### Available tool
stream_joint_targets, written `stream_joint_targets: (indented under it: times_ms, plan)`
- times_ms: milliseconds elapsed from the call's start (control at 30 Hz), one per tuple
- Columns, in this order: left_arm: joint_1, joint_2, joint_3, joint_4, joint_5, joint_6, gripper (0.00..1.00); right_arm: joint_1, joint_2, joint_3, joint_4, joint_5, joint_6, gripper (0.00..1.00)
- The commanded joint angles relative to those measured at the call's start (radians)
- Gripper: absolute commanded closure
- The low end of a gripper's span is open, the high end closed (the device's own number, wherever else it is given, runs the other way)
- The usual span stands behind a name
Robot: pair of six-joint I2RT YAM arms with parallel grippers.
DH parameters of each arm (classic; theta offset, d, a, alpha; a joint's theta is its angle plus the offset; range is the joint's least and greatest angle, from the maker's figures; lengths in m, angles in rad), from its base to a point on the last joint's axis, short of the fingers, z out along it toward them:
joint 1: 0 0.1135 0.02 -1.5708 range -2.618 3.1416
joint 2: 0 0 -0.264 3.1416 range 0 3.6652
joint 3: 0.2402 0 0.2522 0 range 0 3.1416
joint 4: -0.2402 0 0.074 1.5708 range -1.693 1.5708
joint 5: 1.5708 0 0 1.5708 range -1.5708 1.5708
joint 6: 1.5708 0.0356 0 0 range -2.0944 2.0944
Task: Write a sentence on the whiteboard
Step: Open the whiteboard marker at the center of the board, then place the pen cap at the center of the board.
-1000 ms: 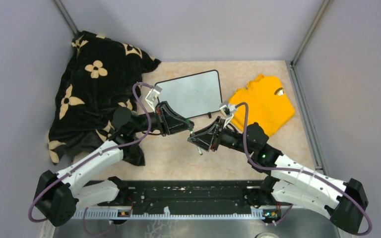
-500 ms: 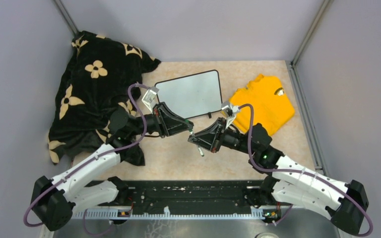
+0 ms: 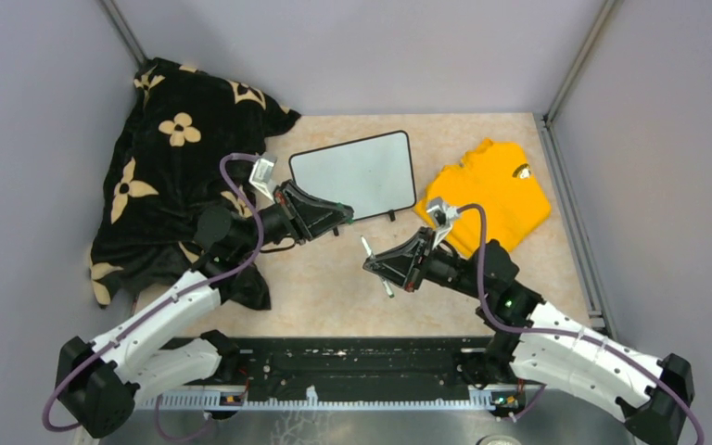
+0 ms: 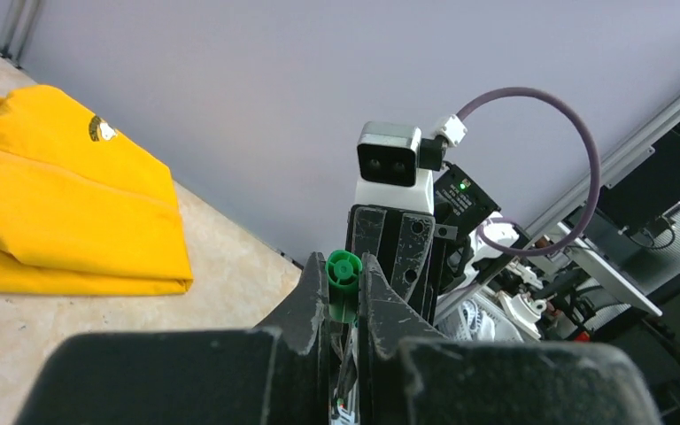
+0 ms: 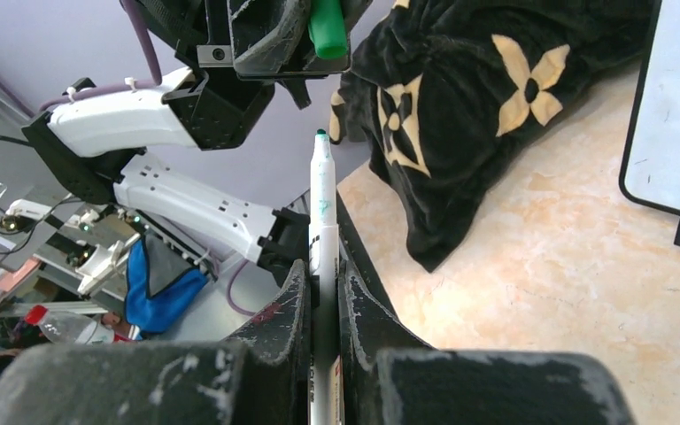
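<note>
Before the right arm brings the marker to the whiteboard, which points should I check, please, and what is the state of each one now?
1. Cap off the marker: ok. The green cap sits in the left gripper, apart from the marker.
2. Grip on the marker: ok. The right gripper is shut on it, with the tip pointing outward.
3. Surface of the whiteboard free: ok. Nothing lies on it.
4. Way to the board clear: perhaps not ok. The left gripper hangs at the board's near edge.
5. Tip able to write: cannot tell.
</note>
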Motion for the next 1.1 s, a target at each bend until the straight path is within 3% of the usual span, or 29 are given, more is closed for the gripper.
stream_joint_targets:
  times_ms: [0,133,333,533,633,1067]
  plan:
    - [0.0,-0.021,-0.004,0.051,-0.064,0.007,1.0,-0.005,-0.042,0.003,-0.019,0.039,-0.026,1.0]
    - [0.0,-0.021,0.035,-0.16,-0.155,0.118,1.0,-0.005,-0.12,0.018,-0.169,0.19,-0.081,1.0]
    - [-0.001,0.049,0.068,-0.616,-0.315,0.308,1.0,-0.005,-0.263,0.067,-0.572,0.624,-0.134,1.0]
    - [-0.046,0.262,0.104,-0.882,-0.333,0.406,1.0,-0.005,-0.26,0.06,-0.701,0.703,-0.128,1.0]
    - [-0.104,0.355,0.097,-0.889,-0.42,0.405,1.0,-0.007,-0.25,0.04,-0.68,0.717,-0.13,1.0]
    - [-0.189,0.656,0.208,-0.837,-0.487,0.343,1.0,-0.006,-0.208,0.01,-0.65,0.728,-0.15,1.0]
